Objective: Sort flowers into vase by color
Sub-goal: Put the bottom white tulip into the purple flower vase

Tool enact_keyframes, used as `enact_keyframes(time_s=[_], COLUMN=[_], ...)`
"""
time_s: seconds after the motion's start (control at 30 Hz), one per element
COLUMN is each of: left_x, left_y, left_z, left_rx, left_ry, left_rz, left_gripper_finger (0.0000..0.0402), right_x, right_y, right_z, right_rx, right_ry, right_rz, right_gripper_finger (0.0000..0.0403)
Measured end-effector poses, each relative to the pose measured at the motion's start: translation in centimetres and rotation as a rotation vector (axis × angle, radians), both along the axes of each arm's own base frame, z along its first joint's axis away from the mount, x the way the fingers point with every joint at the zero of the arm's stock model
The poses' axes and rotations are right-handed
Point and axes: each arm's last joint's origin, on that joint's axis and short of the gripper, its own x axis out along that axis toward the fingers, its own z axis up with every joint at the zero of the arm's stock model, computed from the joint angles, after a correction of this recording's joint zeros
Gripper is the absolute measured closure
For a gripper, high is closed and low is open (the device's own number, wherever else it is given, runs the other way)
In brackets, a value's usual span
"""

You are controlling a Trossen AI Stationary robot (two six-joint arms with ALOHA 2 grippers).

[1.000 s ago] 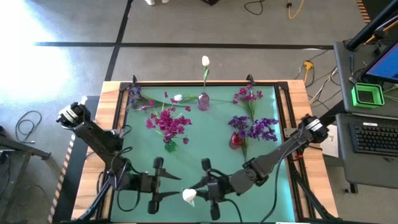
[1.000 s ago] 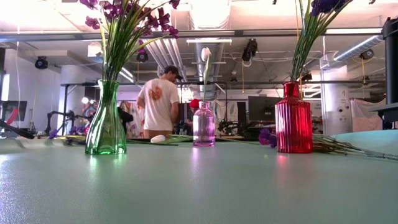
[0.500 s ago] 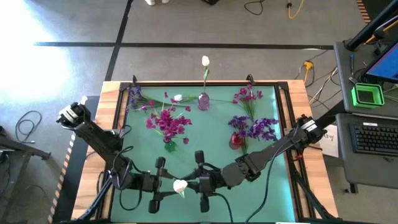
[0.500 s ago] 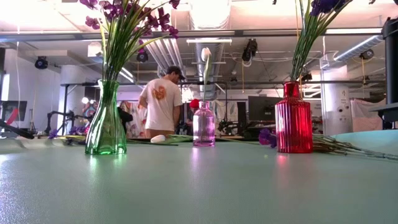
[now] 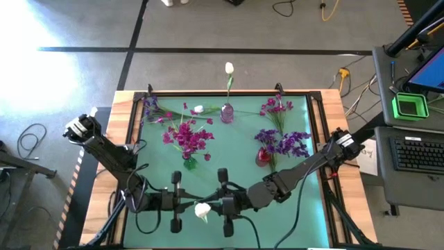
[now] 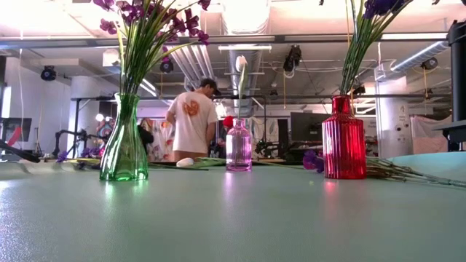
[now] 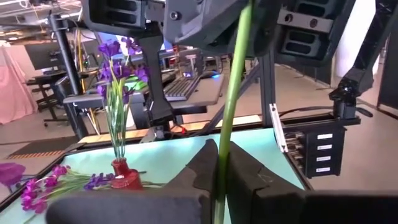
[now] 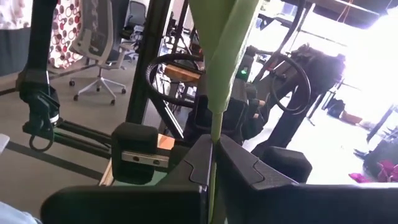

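Holding a white bud (image 5: 202, 210) between both pincers at the bench's (image 5: 298, 215) near edge: left pincer (image 5: 182, 203) clenched on its green stem (image 7: 229, 118), right pincer (image 5: 220, 205) clenched on it too. Green vase (image 6: 124, 142) has magenta blooms, red vase (image 6: 344, 138) purple, small pink vase (image 6: 238, 145) one white bud.

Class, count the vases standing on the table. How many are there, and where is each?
3: a green vase on the left, a small purple vase farther back in the middle, and a red vase on the right.
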Motion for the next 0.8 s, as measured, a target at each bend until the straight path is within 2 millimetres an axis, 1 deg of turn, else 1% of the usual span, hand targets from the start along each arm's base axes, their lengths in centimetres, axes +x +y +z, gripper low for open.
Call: enact_keyframes(time_s=[0.57,0.67,0.8], left_x=[-0.09,-0.09,-0.09], left_y=[-0.09,-0.09,-0.09], left_z=[-0.11,-0.12,-0.16], left_rx=[0.002,-0.007,-0.010], left_ry=[0.008,0.008,0.011], left_rz=[-0.003,-0.003,-0.003], left_gripper_finger=[0.0401,0.0401,0.0401], right_x=[-0.05,-0.05,-0.05], right_y=[-0.03,-0.03,-0.03], right_z=[-0.10,-0.06,-0.03], right_rx=[0.016,0.029,0.037], right_ry=[0.019,0.021,0.019], right_rz=[-0.001,-0.001,-0.002], right_gripper_finger=[0.0387,0.0370,0.0324])
